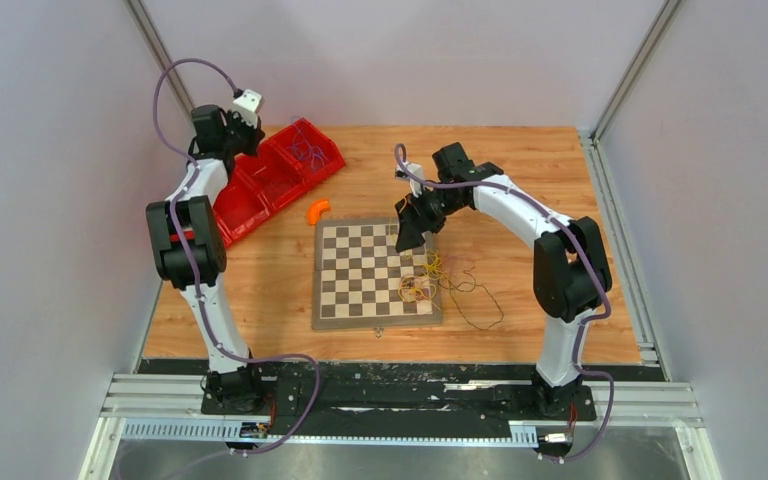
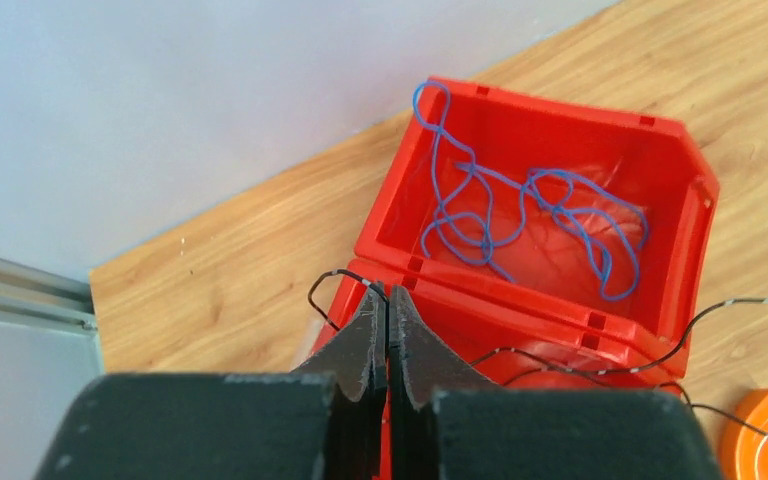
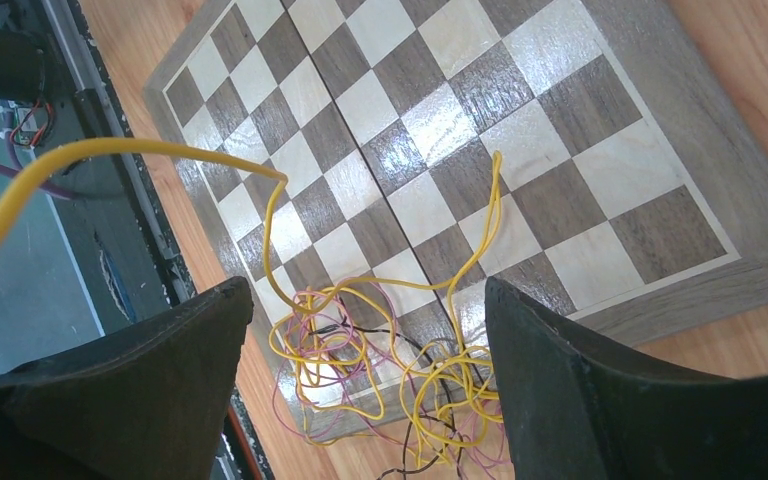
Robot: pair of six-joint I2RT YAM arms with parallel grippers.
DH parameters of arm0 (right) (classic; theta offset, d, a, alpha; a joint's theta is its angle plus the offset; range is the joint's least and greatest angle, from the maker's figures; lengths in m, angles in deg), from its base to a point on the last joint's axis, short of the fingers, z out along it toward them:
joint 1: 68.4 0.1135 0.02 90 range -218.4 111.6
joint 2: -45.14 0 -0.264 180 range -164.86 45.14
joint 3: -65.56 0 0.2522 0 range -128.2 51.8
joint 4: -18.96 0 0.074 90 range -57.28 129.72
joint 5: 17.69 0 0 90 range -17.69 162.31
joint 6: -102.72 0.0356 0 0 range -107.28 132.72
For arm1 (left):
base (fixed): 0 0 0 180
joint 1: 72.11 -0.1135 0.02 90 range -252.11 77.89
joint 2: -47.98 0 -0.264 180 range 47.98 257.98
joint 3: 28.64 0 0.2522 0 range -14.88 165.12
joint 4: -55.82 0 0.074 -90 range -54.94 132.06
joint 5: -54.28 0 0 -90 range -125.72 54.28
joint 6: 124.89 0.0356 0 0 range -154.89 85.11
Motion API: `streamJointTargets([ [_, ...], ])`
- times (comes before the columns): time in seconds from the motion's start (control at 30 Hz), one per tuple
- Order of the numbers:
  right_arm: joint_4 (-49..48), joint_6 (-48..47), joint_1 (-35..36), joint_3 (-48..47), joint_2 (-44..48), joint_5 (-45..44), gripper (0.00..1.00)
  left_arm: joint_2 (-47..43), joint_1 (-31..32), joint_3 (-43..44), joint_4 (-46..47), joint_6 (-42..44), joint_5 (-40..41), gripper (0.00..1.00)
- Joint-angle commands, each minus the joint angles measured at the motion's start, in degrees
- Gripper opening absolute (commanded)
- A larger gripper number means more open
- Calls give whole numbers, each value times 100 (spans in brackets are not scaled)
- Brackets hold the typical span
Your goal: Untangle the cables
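Wood table [image 1: 260,290] carried the chessboard [image 1: 360,270], with the yellow-pink tangle [image 3: 380,370] on its near right corner under the right gripper [image 3: 365,295], jaws wide and empty: take one outer yellow strand, not the knot. Red bin [image 2: 680,200] held the blue cable [image 2: 480,200]; the left gripper [image 2: 388,300], shut, apparently pinched the black cable [image 2: 345,273], a snag risk.

Chessboard [image 1: 360,270], red bins [image 1: 243,205], orange piece [image 1: 317,211]
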Motion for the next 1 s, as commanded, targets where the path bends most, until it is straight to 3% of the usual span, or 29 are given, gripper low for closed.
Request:
streamJointTargets([
  [0.0, 57, -133, 0, -287, 94, 181, 85, 323, -84, 362, -1185, 498, -111, 0],
  [0.2, 272, -151, -25, -616, -175, 394, 85, 271, -124, 356, -1605, 532, -265, 3],
  [0.37, 413, -225, -30, -775, -281, 412, 85, 295, -250, 665, -1856, 196, -432, 47],
  [0.6, 537, -213, -38, -918, -378, 483, 85, 178, -314, 1631, -2719, -201, -688, 85],
  [0.67, 550, -220, -43, -920, -369, 475, 85, 195, -316, 1972, -3364, -90, -673, 95],
  [0.8, 581, -229, -86, -997, -401, 492, 85, 422, -314, 2758, -4581, 369, -734, 100],
  [0.87, 614, -238, -125, -1069, -432, 492, 85, 442, -305, 3018, -5279, 846, -1275, 100],
  [0.97, 648, -233, -182, -1128, -471, 519, 85, 167, -65, 2851, -5826, 1544, -1619, 100],
])
